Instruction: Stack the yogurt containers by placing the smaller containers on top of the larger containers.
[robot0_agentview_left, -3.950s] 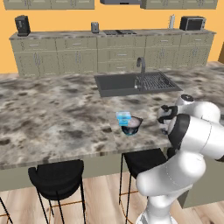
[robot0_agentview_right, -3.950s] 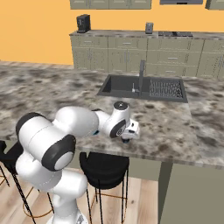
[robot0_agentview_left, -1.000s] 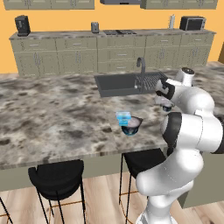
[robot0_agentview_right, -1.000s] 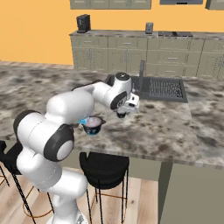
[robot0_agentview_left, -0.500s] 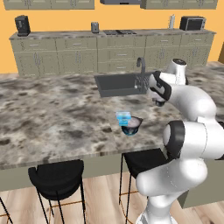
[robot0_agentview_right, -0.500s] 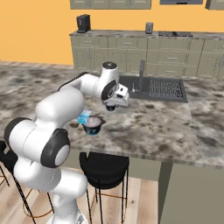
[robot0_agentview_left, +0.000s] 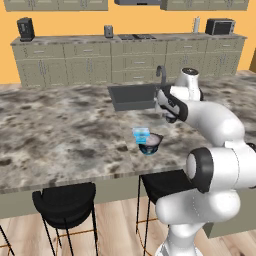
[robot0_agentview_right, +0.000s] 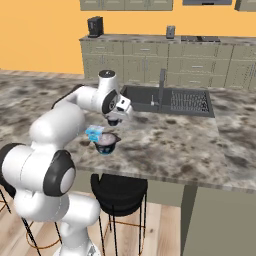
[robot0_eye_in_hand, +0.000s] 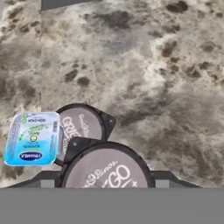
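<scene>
Three yogurt containers are grouped on the counter (robot0_agentview_left: 75, 130): blue pot (robot0_eye_in_hand: 33, 138), dark pot (robot0_eye_in_hand: 83, 124), tub (robot0_eye_in_hand: 106, 168). The gripper (robot0_agentview_left: 169, 118) is held above them. Whether its fingers are apart cannot be told.

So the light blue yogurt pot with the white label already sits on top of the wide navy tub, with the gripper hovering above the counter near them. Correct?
Yes. The light blue yogurt pot with the white label sits on top of the wide navy tub, over its edge; the hand view shows this. The gripper does hover above the counter near them.
</scene>
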